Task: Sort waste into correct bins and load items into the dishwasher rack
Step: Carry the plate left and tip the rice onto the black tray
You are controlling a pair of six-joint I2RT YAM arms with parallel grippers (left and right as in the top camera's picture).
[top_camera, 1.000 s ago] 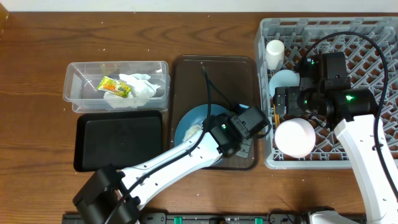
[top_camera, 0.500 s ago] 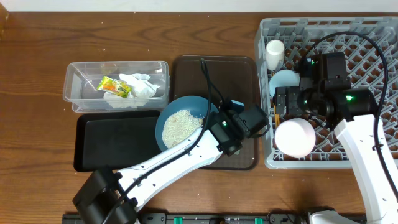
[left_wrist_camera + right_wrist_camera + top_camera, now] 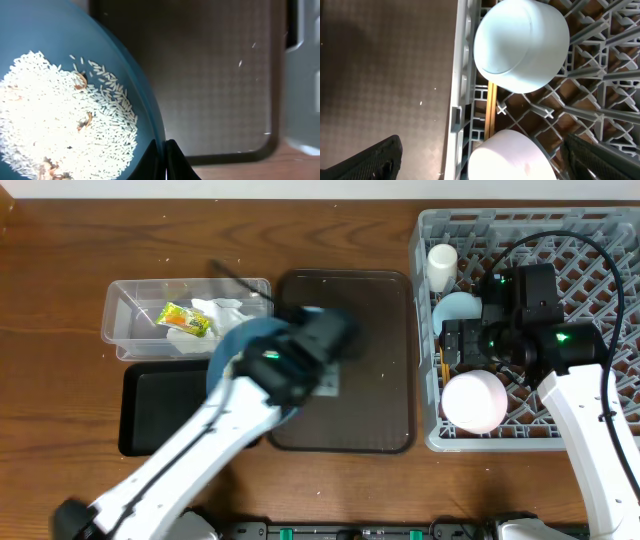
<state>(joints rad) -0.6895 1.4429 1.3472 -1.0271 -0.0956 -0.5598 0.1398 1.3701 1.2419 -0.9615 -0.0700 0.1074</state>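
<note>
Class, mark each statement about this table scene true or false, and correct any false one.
1. The dark-blue dish holds white rice. True.
2. The left gripper is open and holds nothing. False: it is shut on the dish's rim.
3. The white cup stands on the brown tray. False: it stands in the grey rack.
4. The snack wrapper lies in the clear tub. True.
5. The right gripper has its jaws open. True.
</note>
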